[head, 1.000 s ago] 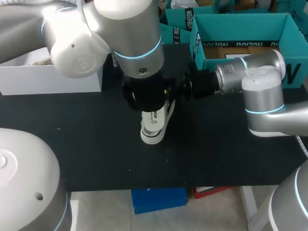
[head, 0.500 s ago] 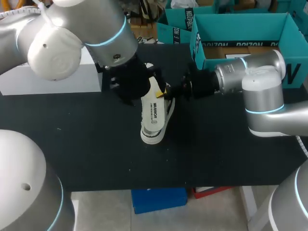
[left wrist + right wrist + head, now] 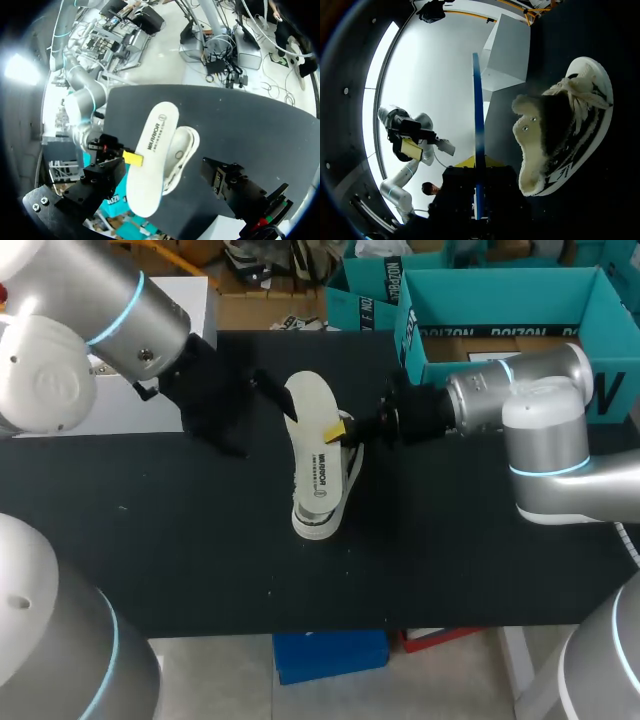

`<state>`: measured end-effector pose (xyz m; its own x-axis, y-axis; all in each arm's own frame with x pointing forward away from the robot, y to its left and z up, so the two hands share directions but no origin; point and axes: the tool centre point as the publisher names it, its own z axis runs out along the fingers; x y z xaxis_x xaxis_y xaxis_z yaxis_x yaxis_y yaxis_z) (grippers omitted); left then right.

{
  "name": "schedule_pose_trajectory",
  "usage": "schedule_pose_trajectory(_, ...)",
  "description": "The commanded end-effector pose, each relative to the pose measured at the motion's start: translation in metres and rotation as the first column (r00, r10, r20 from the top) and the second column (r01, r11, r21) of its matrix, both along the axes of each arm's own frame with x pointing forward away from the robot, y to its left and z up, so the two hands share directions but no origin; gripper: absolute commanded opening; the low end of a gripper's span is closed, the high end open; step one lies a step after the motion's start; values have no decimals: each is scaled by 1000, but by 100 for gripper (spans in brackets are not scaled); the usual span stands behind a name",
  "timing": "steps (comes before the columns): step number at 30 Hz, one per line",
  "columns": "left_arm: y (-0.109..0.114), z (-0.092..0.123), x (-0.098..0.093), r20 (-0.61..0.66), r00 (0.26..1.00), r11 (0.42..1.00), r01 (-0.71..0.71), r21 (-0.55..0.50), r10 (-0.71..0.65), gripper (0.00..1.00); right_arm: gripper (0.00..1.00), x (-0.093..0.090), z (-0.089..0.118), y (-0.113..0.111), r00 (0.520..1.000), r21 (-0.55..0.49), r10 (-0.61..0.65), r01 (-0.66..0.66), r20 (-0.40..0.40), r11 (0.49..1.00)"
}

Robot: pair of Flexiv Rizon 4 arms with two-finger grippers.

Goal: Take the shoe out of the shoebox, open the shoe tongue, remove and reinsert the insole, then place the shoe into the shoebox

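A white sneaker (image 3: 325, 502) lies on the black table (image 3: 200, 560) near its middle. Its white insole (image 3: 308, 425) is out of the shoe, held above it, and my right gripper (image 3: 340, 430) is shut on the insole's edge. In the right wrist view the insole (image 3: 477, 125) shows edge-on between the yellow tips, with the sneaker (image 3: 560, 135) beside them. My left gripper (image 3: 248, 415) hangs open to the left of the insole, touching nothing. From the left wrist, the insole (image 3: 150, 155) and sneaker (image 3: 184, 150) lie ahead of the wide-open fingers (image 3: 235, 187).
The open teal shoebox (image 3: 500, 285) stands at the table's back right, behind my right arm. A white box (image 3: 110, 405) sits at the back left, partly behind my left arm. Bare black tabletop lies in front of the sneaker.
My left arm has drawn back to the left, away from above the sneaker, uncovering the insole. The right gripper has stayed put, still holding the insole.
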<state>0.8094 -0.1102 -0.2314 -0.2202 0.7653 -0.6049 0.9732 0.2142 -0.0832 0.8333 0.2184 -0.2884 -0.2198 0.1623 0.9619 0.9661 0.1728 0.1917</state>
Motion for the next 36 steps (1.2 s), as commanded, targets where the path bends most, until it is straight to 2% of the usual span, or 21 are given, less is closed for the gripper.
schedule_pose_trajectory(1, 10, -12, 2, 103, 995, 789, 61, -612, 3, 100, 0, 0, -1, 2, 1000, 0, -3, 3, 1, 1000)
schedule_pose_trajectory(4, 11, -16, 6, 127, 991, 749, 110, -654, -35, 100, 0, 0, -1, 2, 1000, 0, -3, 3, 1, 1000)
schedule_pose_trajectory(12, 6, -24, 9, 209, 975, 765, 191, -615, -76, 100, 0, 0, -1, 2, 1000, 0, -3, 3, 1, 1000)
schedule_pose_trajectory(14, 4, -27, 9, 184, 981, 800, 160, -578, -63, 100, 0, 0, -1, 2, 1000, 0, -3, 3, 1, 1000)
schedule_pose_trajectory(34, 4, -27, 9, 184, 981, 800, 160, -578, -63, 100, 0, 0, -1, 2, 1000, 0, -3, 3, 1, 1000)
schedule_pose_trajectory(36, 3, -35, 5, 184, 981, 784, 157, -601, -55, 100, 0, 0, -1, 2, 1000, 0, -3, 3, 1, 1000)
